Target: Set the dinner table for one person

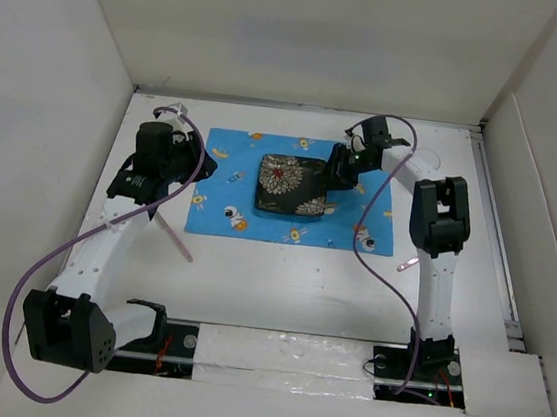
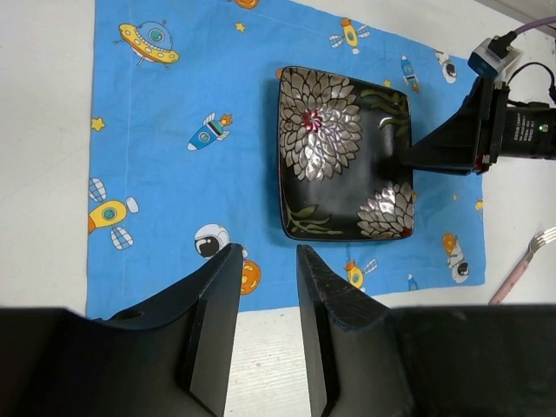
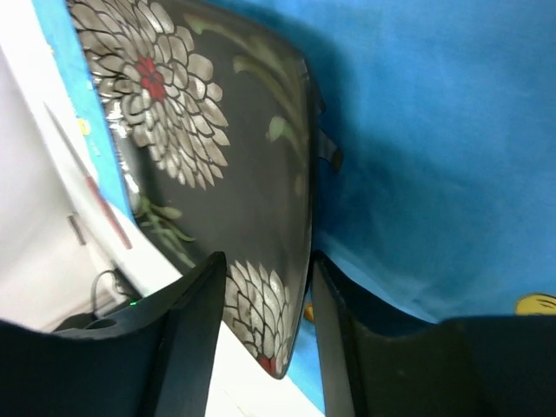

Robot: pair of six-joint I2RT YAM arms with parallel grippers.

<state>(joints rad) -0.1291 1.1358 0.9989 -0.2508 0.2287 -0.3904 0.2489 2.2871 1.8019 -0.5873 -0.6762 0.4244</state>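
A black square plate [image 1: 289,185] with silver flowers lies on the blue cartoon-print mat [image 1: 233,163] at the middle back of the white dinner table [image 1: 279,289]. My right gripper [image 1: 339,171] is at the plate's right edge. In the right wrist view its jaws [image 3: 265,256] are open round the plate's [image 3: 217,130] rim, one finger over the plate and one under the rim against the mat [image 3: 417,130]. My left gripper [image 1: 203,168] hovers over the mat's left edge. Its jaws [image 2: 265,252] stand a little apart and empty, short of the plate [image 2: 339,156].
A pink utensil [image 1: 177,235] lies on the table left of the mat, under my left arm. A pink fork [image 1: 408,265] lies right of the mat and also shows in the left wrist view [image 2: 521,269]. Upright white panels edge the table.
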